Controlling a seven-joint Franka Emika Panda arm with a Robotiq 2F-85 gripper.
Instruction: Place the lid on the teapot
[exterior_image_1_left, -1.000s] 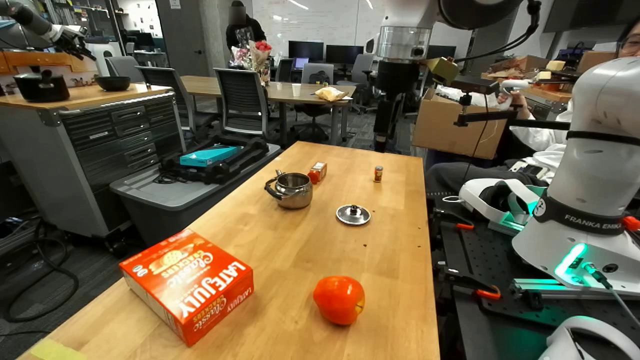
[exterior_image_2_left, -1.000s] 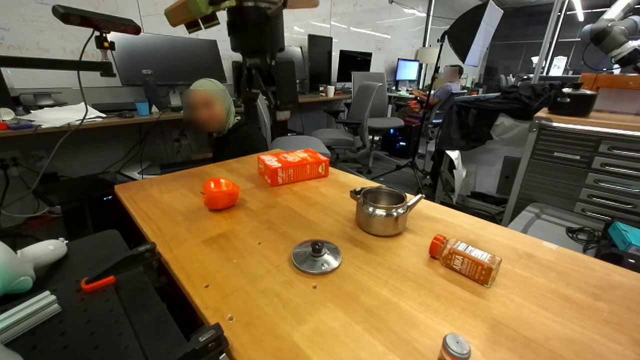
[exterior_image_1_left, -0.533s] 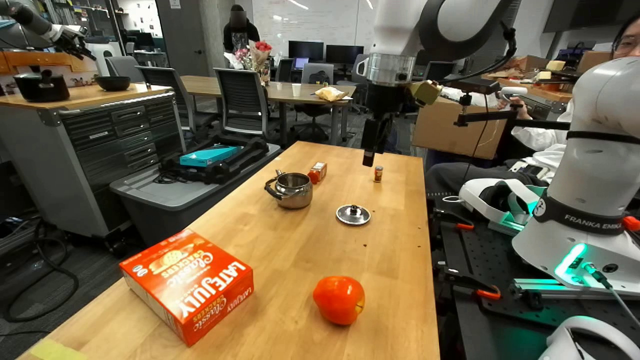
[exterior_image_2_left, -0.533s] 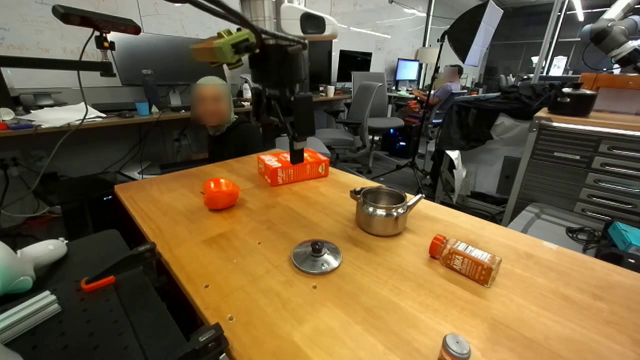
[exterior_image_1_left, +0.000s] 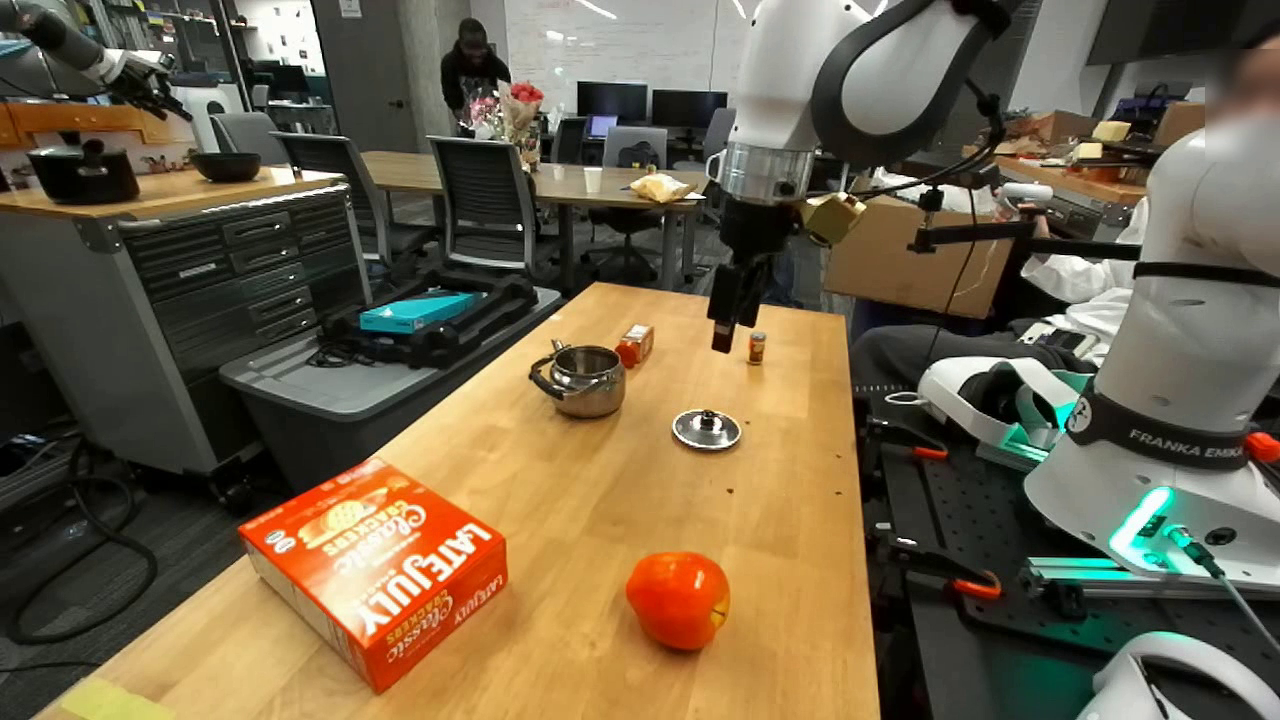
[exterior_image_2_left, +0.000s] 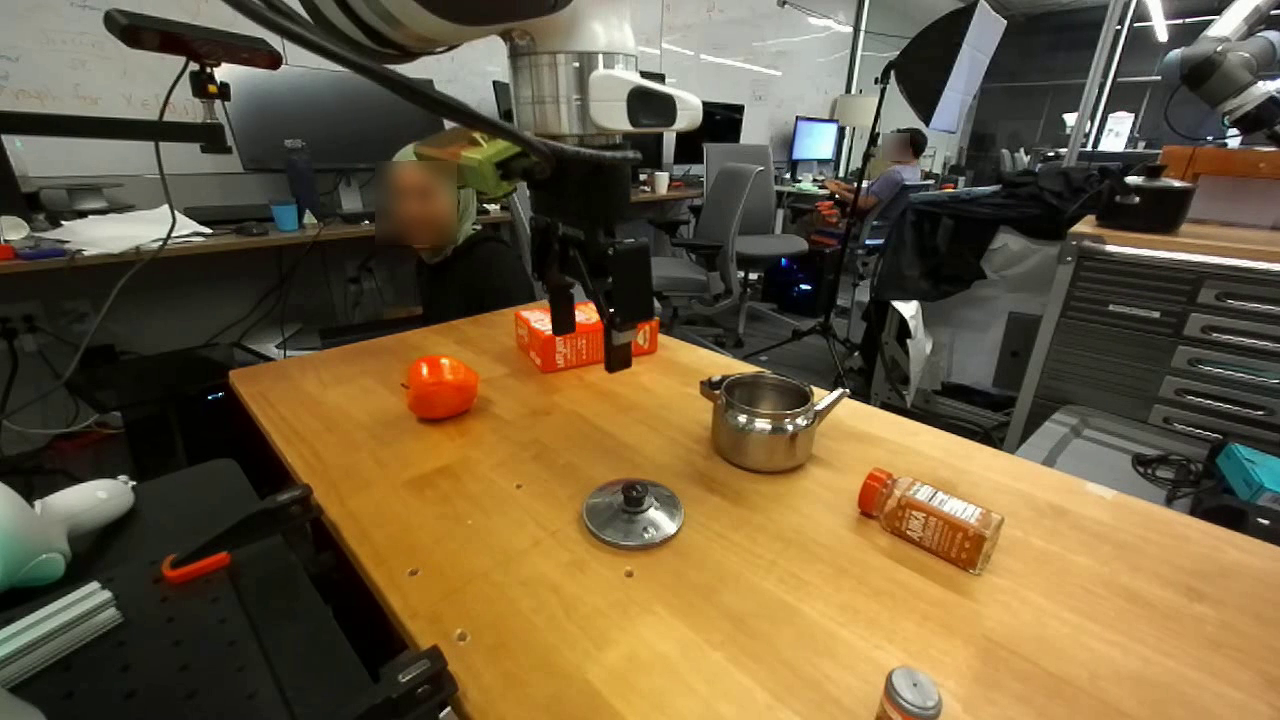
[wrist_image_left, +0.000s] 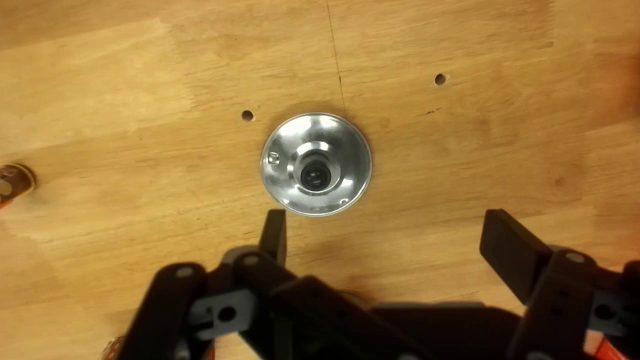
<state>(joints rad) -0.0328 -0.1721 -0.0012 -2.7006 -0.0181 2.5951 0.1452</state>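
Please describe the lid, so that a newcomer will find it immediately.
On the wooden table, find the steel teapot, open on top. The lid lies near it, not touching: unlike its taller neighbours, a low silvery disc with a dark central knob.

The pincer (exterior_image_1_left: 728, 332) is held above the desk (exterior_image_1_left: 590, 510), where the lid (exterior_image_1_left: 706, 432) is set apart from the teapot (exterior_image_1_left: 590, 392).

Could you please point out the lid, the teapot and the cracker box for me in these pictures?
Lid (wrist_image_left: 316, 176), in the wrist view, on its dark central knob.
Teapot (exterior_image_2_left: 765, 437), in an exterior view, on its steel side wall.
Cracker box (exterior_image_1_left: 375, 560), in an exterior view, on its top face.
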